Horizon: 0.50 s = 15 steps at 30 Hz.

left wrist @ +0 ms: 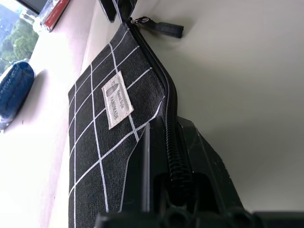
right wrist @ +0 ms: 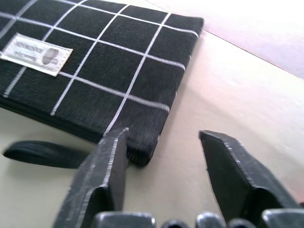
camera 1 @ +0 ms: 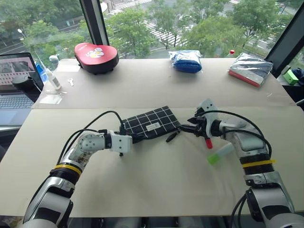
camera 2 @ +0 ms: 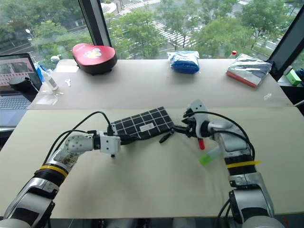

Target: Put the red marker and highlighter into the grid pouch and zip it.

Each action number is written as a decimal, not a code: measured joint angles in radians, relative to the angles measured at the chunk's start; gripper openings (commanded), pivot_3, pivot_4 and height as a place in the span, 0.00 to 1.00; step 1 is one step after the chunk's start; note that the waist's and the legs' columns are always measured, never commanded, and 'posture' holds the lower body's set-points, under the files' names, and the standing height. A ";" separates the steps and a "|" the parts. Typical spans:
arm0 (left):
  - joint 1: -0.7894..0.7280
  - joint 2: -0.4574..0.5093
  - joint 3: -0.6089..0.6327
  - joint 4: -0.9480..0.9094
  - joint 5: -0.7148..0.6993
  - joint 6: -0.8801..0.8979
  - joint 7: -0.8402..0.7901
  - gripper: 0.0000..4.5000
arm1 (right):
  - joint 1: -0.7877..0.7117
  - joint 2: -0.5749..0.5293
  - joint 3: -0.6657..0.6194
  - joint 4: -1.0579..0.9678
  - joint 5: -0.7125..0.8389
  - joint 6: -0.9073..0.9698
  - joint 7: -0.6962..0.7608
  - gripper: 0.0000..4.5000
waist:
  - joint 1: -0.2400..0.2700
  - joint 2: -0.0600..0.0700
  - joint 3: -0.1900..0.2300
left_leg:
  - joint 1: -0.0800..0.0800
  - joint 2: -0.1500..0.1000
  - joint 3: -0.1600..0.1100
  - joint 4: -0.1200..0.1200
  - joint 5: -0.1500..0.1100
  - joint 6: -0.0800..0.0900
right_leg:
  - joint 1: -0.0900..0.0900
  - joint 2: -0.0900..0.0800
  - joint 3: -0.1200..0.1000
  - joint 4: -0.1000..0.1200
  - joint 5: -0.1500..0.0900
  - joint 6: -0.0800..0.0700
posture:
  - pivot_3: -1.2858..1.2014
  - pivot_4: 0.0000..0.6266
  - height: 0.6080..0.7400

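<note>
Grid pouch [camera 1: 151, 122] lies flat at centre frame on the counter [camera 1: 156, 185]. Left pincer [left wrist: 172, 185] pressed shut on its zipper edge at the left end. Right pincer [right wrist: 164, 159] spread, empty, just off the pouch's right corner. Zipper looks closed, though not certain. Red marker [camera 1: 208, 142] and highlighter [camera 1: 219, 155] lie outside, lower right; loading and zipping remain.

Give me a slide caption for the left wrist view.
Left gripper clamped on the zipper edge of the grid pouch.
</note>
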 measured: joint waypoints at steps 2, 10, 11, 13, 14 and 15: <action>0.013 -0.024 0.016 -0.029 -0.048 0.082 -0.008 0.00 | 0.004 -0.040 -0.054 -0.056 0.049 0.039 0.009 0.78 | 0.000 0.000 0.000 | -0.002 0.000 0.000 0.001 0.000 0.000 | -0.001 0.000 -0.001 0.000 0.000 0.000 | 0.52 0.24 1.00; 0.027 -0.114 0.088 -0.211 -0.186 0.362 0.012 0.00 | 0.082 0.003 0.017 -0.101 0.000 0.088 -0.134 0.78 | -0.013 -0.001 0.000 | -0.002 0.001 0.001 0.002 0.000 0.000 | -0.001 0.000 0.001 0.000 0.000 0.000 | 0.52 0.24 1.00; 0.029 -0.121 0.088 -0.226 -0.189 0.382 0.013 0.00 | 0.079 0.023 0.036 -0.078 -0.019 0.087 -0.164 0.78 | -0.012 -0.001 0.000 | -0.002 0.000 0.001 0.002 0.000 -0.001 | -0.001 0.000 0.001 0.000 0.000 0.000 | 0.52 0.24 1.00; 0.031 -0.121 0.094 -0.248 -0.189 0.405 0.014 0.00 | 0.062 0.062 0.050 -0.043 -0.043 0.087 -0.216 0.78 | -0.012 -0.001 0.000 | -0.002 0.000 0.001 0.002 0.001 -0.001 | -0.001 0.000 0.002 0.000 0.000 0.000 | 0.52 0.24 1.00; 0.031 -0.121 0.098 -0.251 -0.189 0.412 0.014 0.00 | 0.047 0.075 0.052 -0.033 -0.049 0.086 -0.231 0.78 | -0.012 -0.001 0.000 | -0.002 0.000 0.001 0.002 0.001 -0.001 | -0.001 0.000 0.002 0.000 0.000 0.000 | 0.52 0.24 1.00; 0.032 -0.121 0.101 -0.252 -0.189 0.422 0.015 0.00 | 0.021 0.089 0.052 -0.021 -0.060 0.083 -0.250 0.78 | -0.013 -0.001 0.000 | -0.002 0.000 0.001 0.002 0.001 -0.001 | -0.001 0.001 0.002 0.001 0.000 0.000 | 0.52 0.24 1.00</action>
